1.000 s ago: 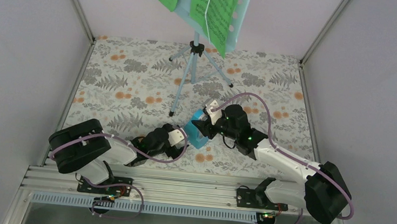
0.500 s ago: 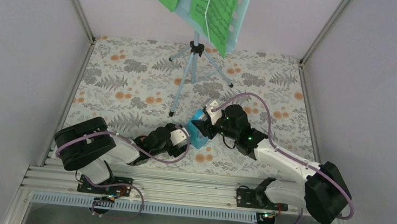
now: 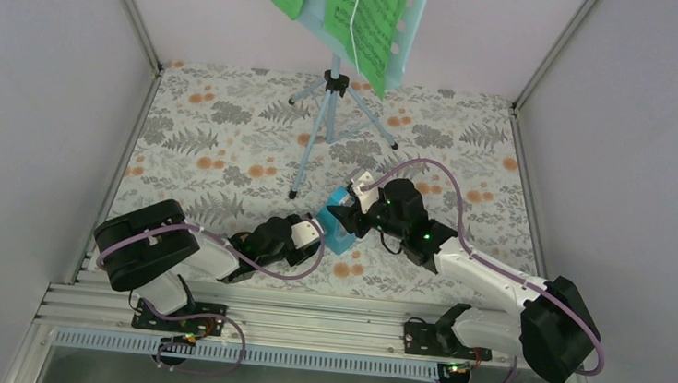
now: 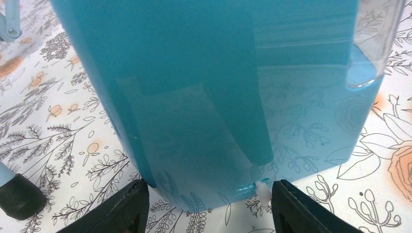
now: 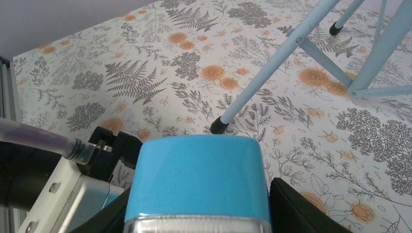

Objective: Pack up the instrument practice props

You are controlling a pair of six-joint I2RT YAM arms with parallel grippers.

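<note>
The small blue metronome (image 3: 340,232) stands on the floral mat near the front middle. My right gripper (image 3: 346,213) is shut on the metronome's top; in the right wrist view its fingers (image 5: 296,206) press both sides of the blue body (image 5: 197,170). My left gripper (image 3: 315,232) is open at the metronome's base. In the left wrist view (image 4: 206,206) its fingers flank the small white key on the metronome's side. The pale blue music stand (image 3: 329,107) stands at the back with green sheet-music pages (image 3: 364,18) on its desk.
One stand leg (image 5: 272,63) ends in a black foot (image 3: 292,194) just behind the metronome, also in the left wrist view (image 4: 17,196). White walls enclose the mat on three sides. The metal rail (image 3: 305,323) runs along the front edge.
My left gripper has moved slightly right, closer to the metronome's base. The right gripper and the metronome have not moved.
</note>
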